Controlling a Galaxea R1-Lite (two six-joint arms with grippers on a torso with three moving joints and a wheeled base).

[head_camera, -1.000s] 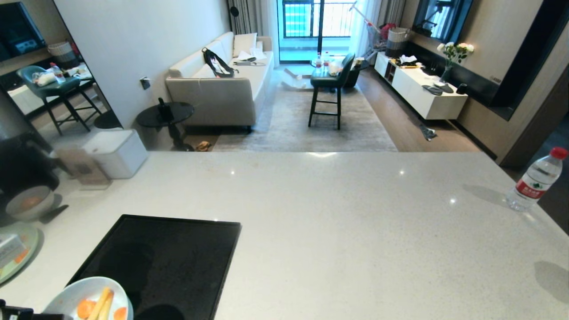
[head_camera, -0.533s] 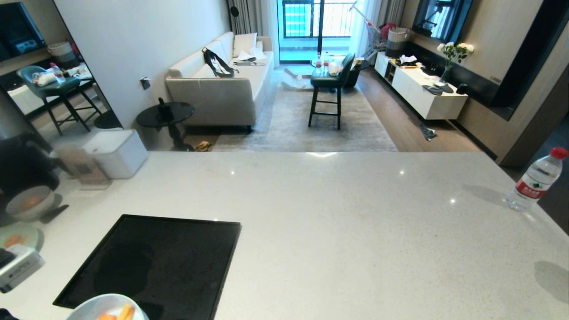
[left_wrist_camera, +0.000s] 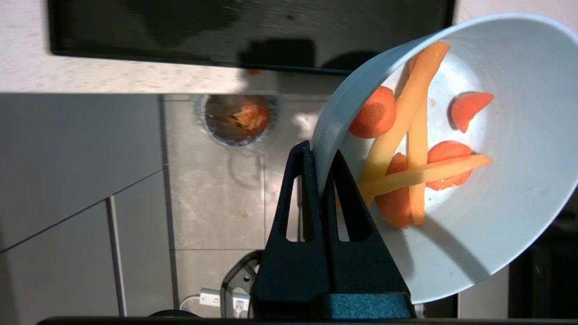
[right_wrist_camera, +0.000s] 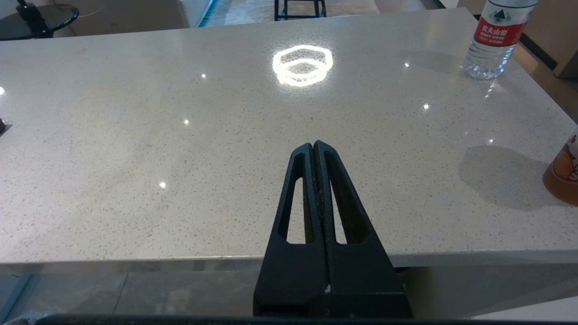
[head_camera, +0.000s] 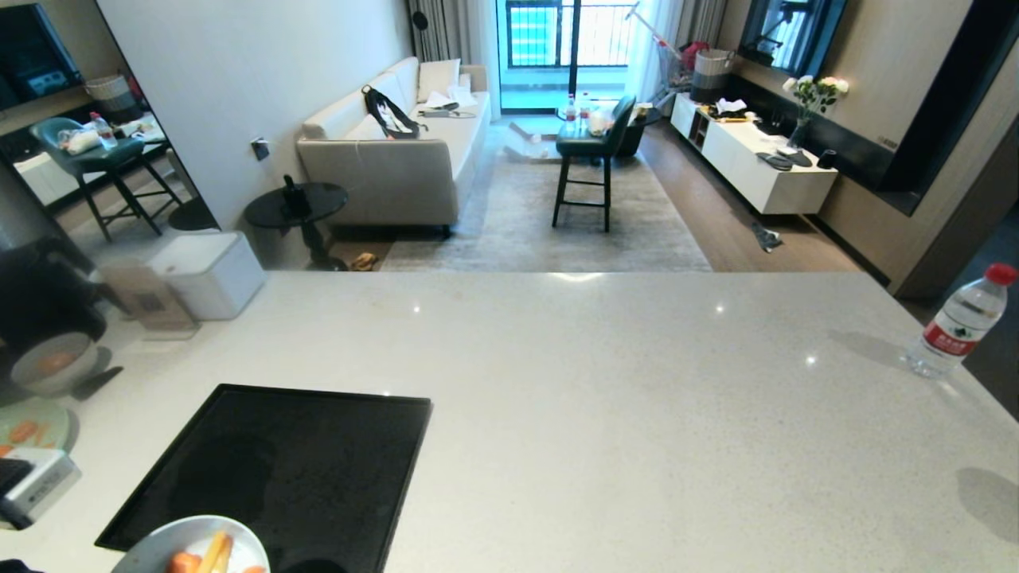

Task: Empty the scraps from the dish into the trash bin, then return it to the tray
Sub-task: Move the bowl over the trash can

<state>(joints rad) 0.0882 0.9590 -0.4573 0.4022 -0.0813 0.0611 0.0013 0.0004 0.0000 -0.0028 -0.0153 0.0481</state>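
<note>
The pale-blue dish [left_wrist_camera: 456, 149], carrot slices and yellow strips [left_wrist_camera: 406, 158] still inside, sits low in the head view, cut off at the near edge over the black tray [head_camera: 286, 469]. The left gripper [left_wrist_camera: 321, 155] clamps its rim. The trash bin [left_wrist_camera: 237, 119] shows blurred on the floor below. The right gripper [right_wrist_camera: 313, 145] hangs closed and empty.
</note>
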